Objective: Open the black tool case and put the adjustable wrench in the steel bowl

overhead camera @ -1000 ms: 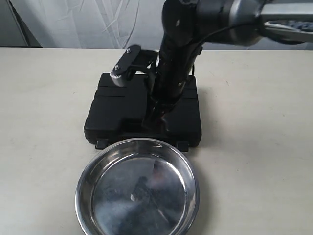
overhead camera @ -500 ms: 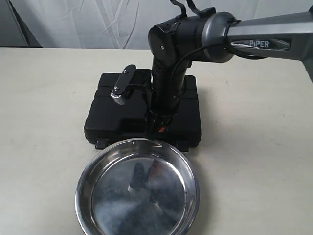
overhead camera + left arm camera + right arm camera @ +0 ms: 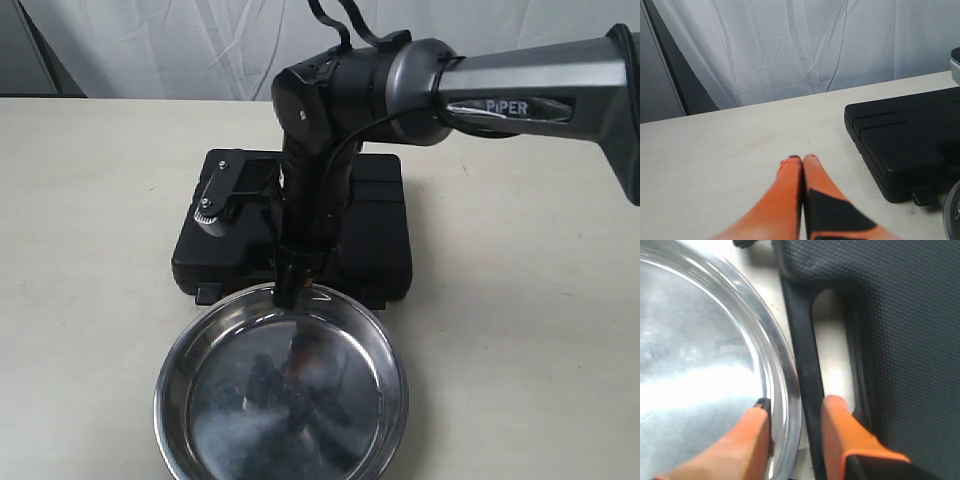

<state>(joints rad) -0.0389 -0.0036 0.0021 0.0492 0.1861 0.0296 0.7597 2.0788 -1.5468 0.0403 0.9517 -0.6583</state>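
The black tool case point(image 3: 380, 230) lies shut on the table, just behind the steel bowl point(image 3: 165, 395). My right gripper point(image 3: 290, 290) points down at the case's front edge. In the right wrist view it point(image 3: 797, 407) is open: one finger sits inside the bowl's rim point(image 3: 777, 355), the other in the opening of the case handle point(image 3: 802, 350). The handle bar and the rim lie between them. My left gripper point(image 3: 802, 159) is shut and empty over bare table, beside the case point(image 3: 910, 140). The adjustable wrench is hidden.
Two small latches point(image 3: 207, 294) point(image 3: 373, 297) stick out at the case's front edge next to the bowl. The right arm point(image 3: 330, 120) hangs over the lid. A white curtain point(image 3: 790, 45) closes off the table's far side. Bare table lies on both sides of the case.
The right arm has swung leftward and forward over the lid. Its gripper has come down from the lid to the case's front edge, at the bowl's rim.
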